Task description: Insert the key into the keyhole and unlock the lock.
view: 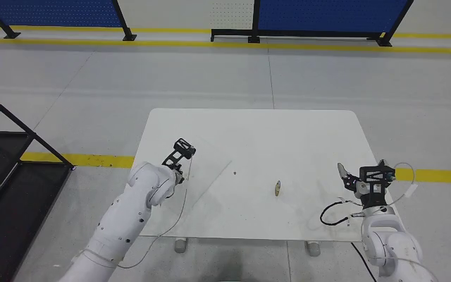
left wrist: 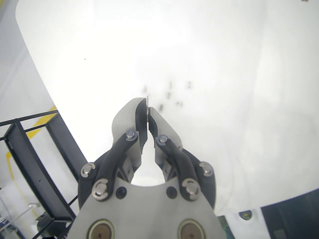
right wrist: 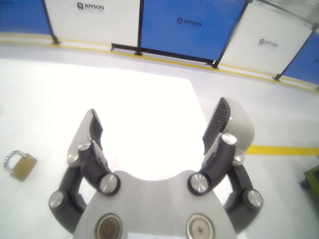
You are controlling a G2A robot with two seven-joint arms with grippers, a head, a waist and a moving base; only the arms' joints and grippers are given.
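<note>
A thin metal key is seen edge-on, pinched between the pads of the left claw, with its tip showing just past the fingertips. The left claw is closed tight on it and is held above the white surface, near that surface's edge. The padlock, with a brass body and a silver shackle, lies flat on the surface between the two claws, apart from both and nearer to the right claw. From the left claw it is seen far ahead and off to one side. The right claw is spread wide, with nothing between its ribbed pads, and is held over the surface close to the edge; the padlock lies off to its side. A cluster of dark smudges is seen on the surface just beyond the left claw's tips. A black rack stands on the floor beside the left arm. Blue and white panels are lined up beyond the surface's far side.
</note>
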